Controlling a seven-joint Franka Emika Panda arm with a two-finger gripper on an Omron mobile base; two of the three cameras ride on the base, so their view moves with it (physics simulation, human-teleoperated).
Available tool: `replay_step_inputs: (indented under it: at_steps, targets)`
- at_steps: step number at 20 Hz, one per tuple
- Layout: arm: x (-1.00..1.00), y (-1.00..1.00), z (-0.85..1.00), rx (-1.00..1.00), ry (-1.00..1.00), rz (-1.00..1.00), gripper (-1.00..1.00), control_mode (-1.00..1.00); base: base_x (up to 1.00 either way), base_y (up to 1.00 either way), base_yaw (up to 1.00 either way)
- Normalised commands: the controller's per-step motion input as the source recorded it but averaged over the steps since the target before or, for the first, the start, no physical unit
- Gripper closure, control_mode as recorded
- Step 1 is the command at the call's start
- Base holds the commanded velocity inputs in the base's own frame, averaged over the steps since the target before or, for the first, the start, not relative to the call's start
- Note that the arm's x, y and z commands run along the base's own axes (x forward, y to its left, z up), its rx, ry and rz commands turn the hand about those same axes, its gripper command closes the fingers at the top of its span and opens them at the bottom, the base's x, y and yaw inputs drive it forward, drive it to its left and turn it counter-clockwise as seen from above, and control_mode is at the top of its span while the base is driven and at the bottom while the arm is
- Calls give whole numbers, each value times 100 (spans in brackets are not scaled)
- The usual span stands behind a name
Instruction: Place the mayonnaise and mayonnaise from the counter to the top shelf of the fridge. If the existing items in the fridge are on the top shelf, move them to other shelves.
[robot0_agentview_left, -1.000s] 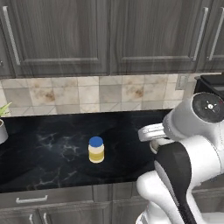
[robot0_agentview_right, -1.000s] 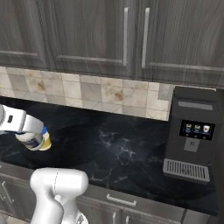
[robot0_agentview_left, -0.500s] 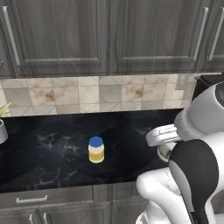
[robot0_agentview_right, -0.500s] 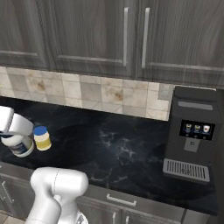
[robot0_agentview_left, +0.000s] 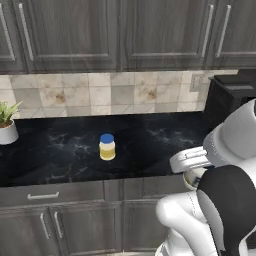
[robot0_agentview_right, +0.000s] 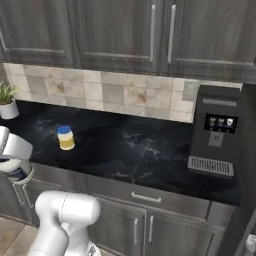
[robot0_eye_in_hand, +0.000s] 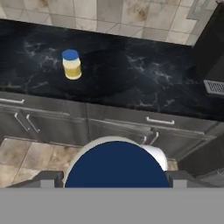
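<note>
A pale-yellow mayonnaise jar with a bright blue lid (robot0_agentview_left: 107, 147) (robot0_agentview_right: 65, 138) (robot0_eye_in_hand: 71, 64) stands upright on the black counter (robot0_agentview_left: 60, 150) (robot0_agentview_right: 135, 150) (robot0_eye_in_hand: 131, 74). My gripper (robot0_eye_in_hand: 116, 179) (robot0_agentview_left: 192, 176) (robot0_agentview_right: 17, 172) is shut on the other mayonnaise, a white jar with a dark navy lid (robot0_eye_in_hand: 116, 168). It hangs in front of the lower cabinets, below the counter's edge and well short of the yellow jar. The fridge, its shelves and the existing items are out of view.
A dark coffee machine (robot0_agentview_left: 230, 97) (robot0_agentview_right: 216, 132) (robot0_eye_in_hand: 212, 48) stands at the counter's right end. A potted plant (robot0_agentview_left: 7, 125) (robot0_agentview_right: 7, 102) is at the left end. Dark wall cupboards hang above. Lower cabinet doors and tiled floor (robot0_eye_in_hand: 26, 153) lie under the hand.
The whole picture has shifted, so the base has moved back from the counter. The hand has come down and away from the counter's edge, still carrying the navy-lidded jar.
</note>
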Motion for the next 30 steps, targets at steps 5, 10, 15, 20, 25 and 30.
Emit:
replay_step_inputs:
  at_steps: [5,10,15,20,25,30]
  targets:
    - [0,0,0,0,0,0,100,100,-100,-40,0]
    - [0,0,0,0,0,0,100,100,-100,-82,-18]
    - [0,0,0,0,0,0,100,100,-100,-98,-33]
    - [0,0,0,0,0,0,100,100,-86,-100,-40]
    - [0,0,0,0,0,0,100,100,1,-100,-37]
    - [0,0,0,0,0,0,100,100,73,-90,-10]
